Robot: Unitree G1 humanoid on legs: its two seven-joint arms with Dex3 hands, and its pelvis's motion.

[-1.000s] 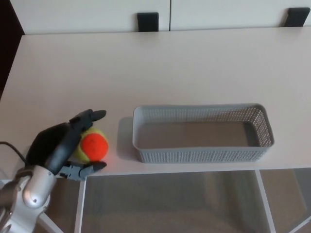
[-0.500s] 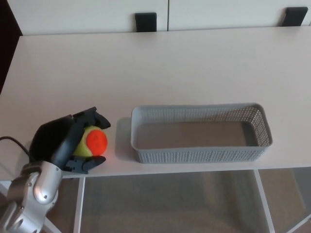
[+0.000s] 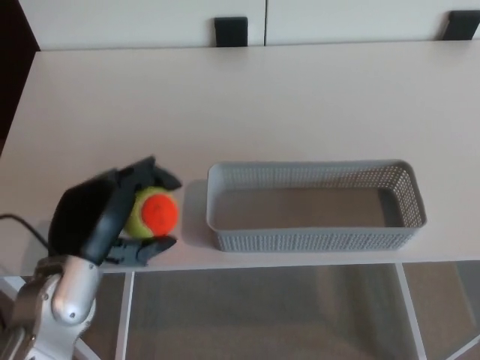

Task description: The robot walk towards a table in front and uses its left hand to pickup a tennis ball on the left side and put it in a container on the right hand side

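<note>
White tabletop [image 3: 225,97], near edge: my black left hand [image 3: 105,221] is clenched on the yellow-green and orange tennis ball [image 3: 152,213], fingers [image 3: 154,176] wrapped over it, just left of the long grey perforated plastic basket [image 3: 315,240], not touching it.

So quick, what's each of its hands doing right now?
Left hand: closed around the orange-and-yellow tennis ball, holding it.
Right hand: not in the picture, so it cannot be told.
</note>
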